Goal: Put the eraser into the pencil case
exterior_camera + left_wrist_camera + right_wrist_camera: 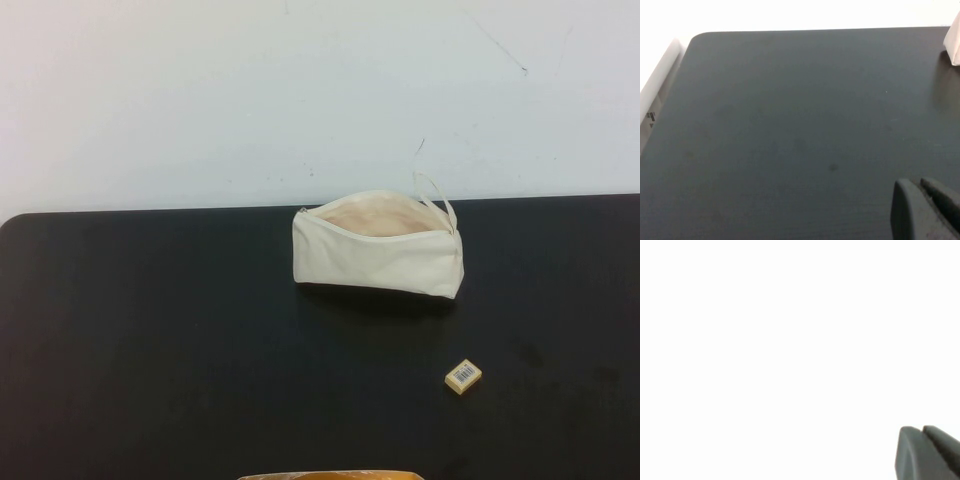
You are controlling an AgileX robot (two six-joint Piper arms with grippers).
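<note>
Lower right of the high view, on the black table [150, 350], lies the eraser [463, 376], a small tan block with a white barcode label facing up, well apart from both arms. Above it at frame centre sits the pencil case [378, 245], cream fabric, unzipped, peach lining showing. Neither arm has reached in: the left gripper [927, 210] hangs over bare tabletop, the right gripper [927, 452] faces blank white; whether either is clenched cannot be told. A square, top-down pinch by the nearer right arm looks best.
</note>
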